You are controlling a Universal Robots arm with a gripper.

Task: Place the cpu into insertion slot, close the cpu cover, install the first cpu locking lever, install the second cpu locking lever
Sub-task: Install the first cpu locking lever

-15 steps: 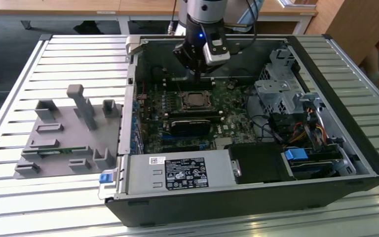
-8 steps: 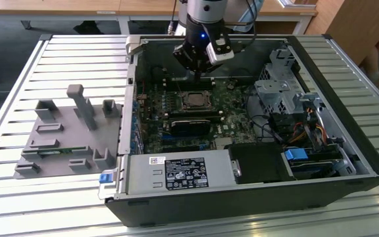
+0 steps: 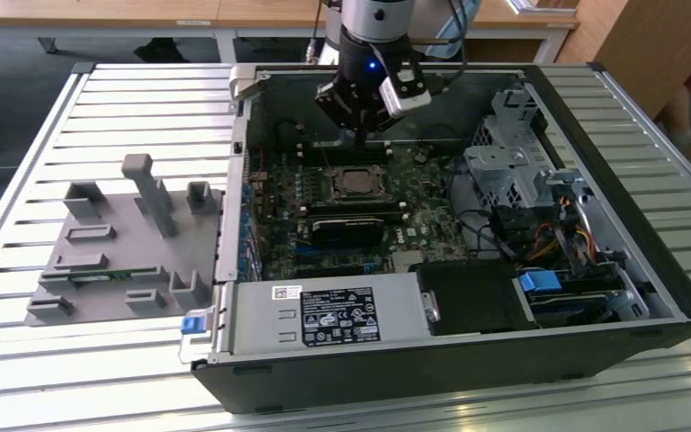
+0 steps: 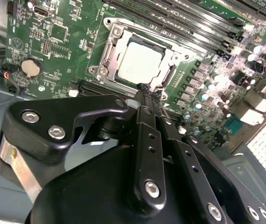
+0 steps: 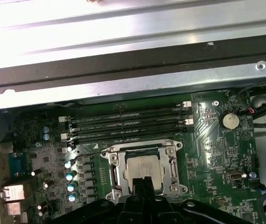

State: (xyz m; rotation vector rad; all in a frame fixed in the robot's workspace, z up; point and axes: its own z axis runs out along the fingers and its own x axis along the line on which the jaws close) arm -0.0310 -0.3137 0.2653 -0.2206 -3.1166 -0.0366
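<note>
Silver-grey cpu (image 4: 140, 63) sits in the insertion slot (image 3: 332, 184) on the green board, w/ the cpu cover (image 4: 105, 51) lying flat around it, the chip face showing thru its window. Black claw (image 4: 147, 88) hangs just over the socket's edge, fingers pressed together, nothing seen btwn them. In the exterior view it reaches down inside the open pc case (image 3: 669, 270), which rests on the slatted worktop (image 3: 141, 90).

I count one cpu (image 5: 144, 165), one cpu cover (image 5: 144, 148) framing the cpu, long memory slots (image 5: 123, 126) on both sides of the cpu, one round coin battery (image 5: 229, 120) near the cpu, and one power-supply box (image 3: 321, 315) apart from the cpu.
</note>
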